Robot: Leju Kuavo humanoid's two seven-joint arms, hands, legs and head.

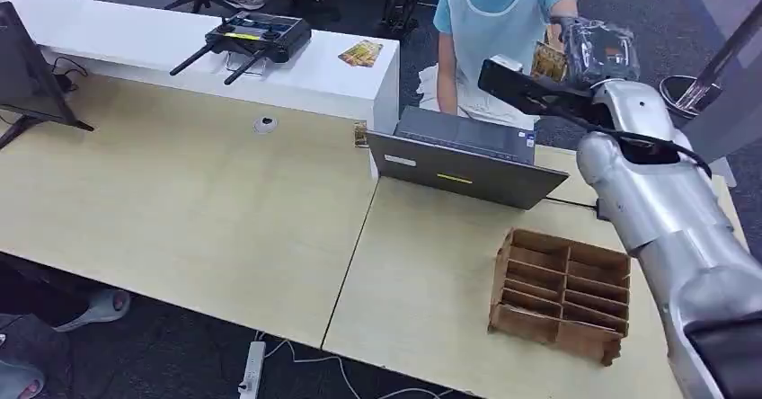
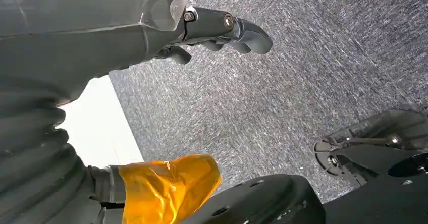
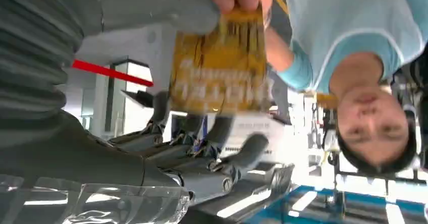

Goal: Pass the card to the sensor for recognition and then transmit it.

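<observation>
Two pale desks (image 1: 180, 210); right hand (image 3: 202, 148) open around card (image 3: 219, 67) held by person; left hand (image 2: 212, 30) released.

Desk (image 1: 207, 219): pale matt wood laminate. Compartment tray (image 1: 562, 295) near front right edge: raw brown fibreboard. Laptop (image 1: 467, 161): matt grey. Right arm (image 1: 660, 201): smooth glossy silver metal. Card (image 3: 219, 67): glossy yellow printed. Floor (image 2: 303, 72): rough grey carpet.

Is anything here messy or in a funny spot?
One small oddity: a card sits wedged at the desk's edge beside the laptop, half hidden. Another card lies loose on the white counter. Nothing looks spilled or broken.
</observation>
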